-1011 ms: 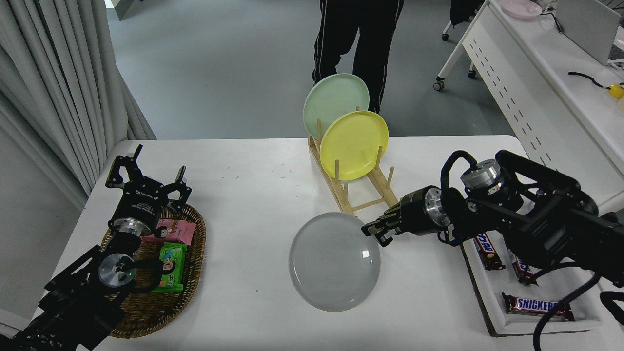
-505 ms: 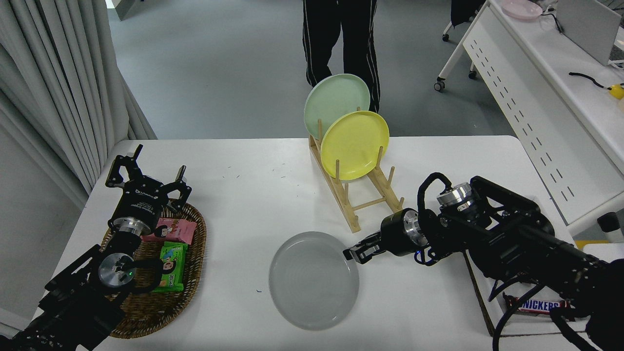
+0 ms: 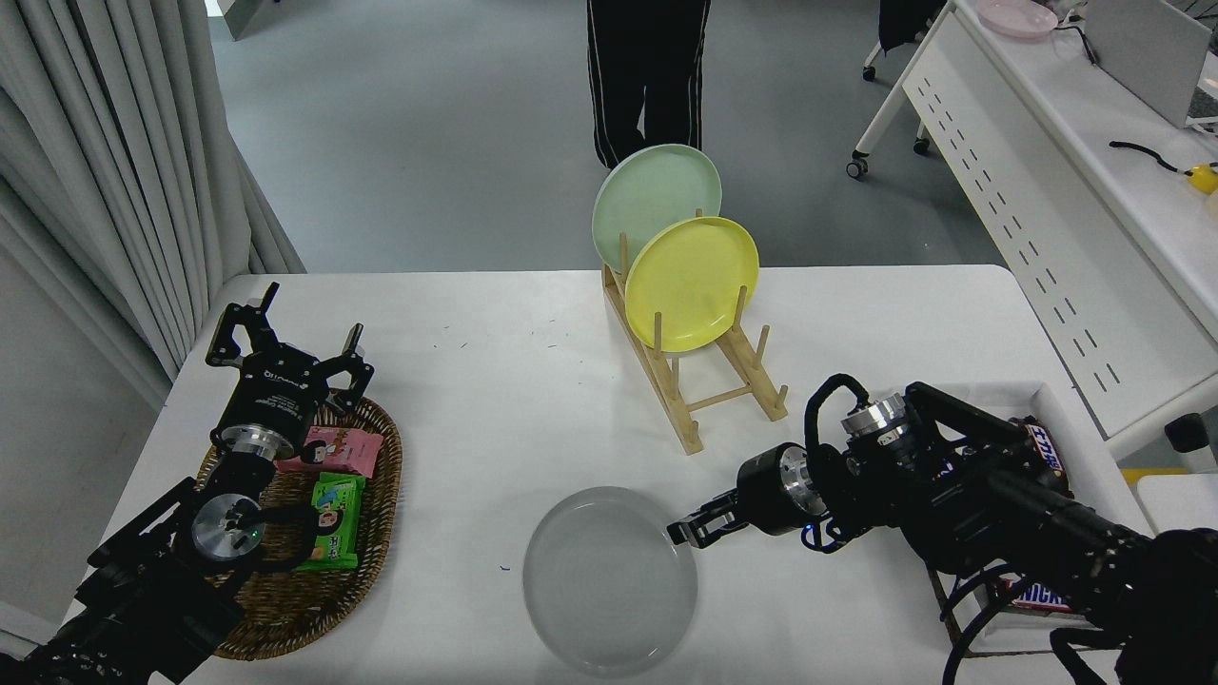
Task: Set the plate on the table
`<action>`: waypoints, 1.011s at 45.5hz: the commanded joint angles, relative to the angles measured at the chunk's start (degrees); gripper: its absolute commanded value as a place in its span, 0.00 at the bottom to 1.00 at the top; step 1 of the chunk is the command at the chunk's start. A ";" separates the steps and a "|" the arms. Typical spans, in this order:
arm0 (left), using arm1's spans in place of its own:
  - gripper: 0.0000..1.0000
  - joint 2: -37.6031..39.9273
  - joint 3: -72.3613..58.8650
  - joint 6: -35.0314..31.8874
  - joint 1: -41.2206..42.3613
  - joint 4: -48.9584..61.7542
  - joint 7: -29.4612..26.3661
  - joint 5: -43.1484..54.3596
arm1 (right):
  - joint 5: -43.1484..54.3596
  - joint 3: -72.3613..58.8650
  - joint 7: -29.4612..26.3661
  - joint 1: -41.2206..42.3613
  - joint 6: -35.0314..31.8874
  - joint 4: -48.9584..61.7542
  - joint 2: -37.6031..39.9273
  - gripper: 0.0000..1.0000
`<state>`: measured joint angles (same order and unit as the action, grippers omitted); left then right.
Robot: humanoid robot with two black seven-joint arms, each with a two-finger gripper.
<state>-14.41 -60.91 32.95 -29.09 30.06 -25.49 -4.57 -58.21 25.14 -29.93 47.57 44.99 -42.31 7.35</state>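
Since a second ago the plate [image 3: 609, 578] moved a little nearer to the table's [image 3: 495, 381] near edge, still lying flat, and the right arm pulled back toward the near right with it.

Head view: right gripper [image 3: 687, 533] sits at the plate's right rim, fingers narrow; can't tell if they still pinch the rim or only touch it. Wooden rack [image 3: 699, 381] stands farther back, holding the yellow plate [image 3: 692, 282] and pale green plate [image 3: 655, 200] upright. Left gripper [image 3: 285, 357] is parked far left over the wicker basket [image 3: 381, 476] of snack packs, fingers spread. Tray [image 3: 1037, 400] with candy bars sits near right, under the right arm. A person's legs [image 3: 647, 76] show beyond the far edge.
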 commanded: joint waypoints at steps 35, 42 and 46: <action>1.00 0.00 0.00 0.01 0.00 0.00 0.00 0.00 | 2.67 0.17 -0.13 -0.46 0.01 1.35 -0.23 0.00; 1.00 0.00 0.00 0.01 0.00 0.00 0.00 0.00 | 2.67 0.17 -0.13 -0.46 0.01 1.35 -0.32 0.00; 1.00 0.00 0.00 0.01 0.00 0.00 0.00 0.00 | 2.67 0.35 -0.13 -0.46 0.01 1.35 -0.67 0.00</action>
<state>-14.41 -60.91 32.95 -29.09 30.06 -25.49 -4.57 -55.69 25.32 -30.06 47.13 45.00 -41.08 7.04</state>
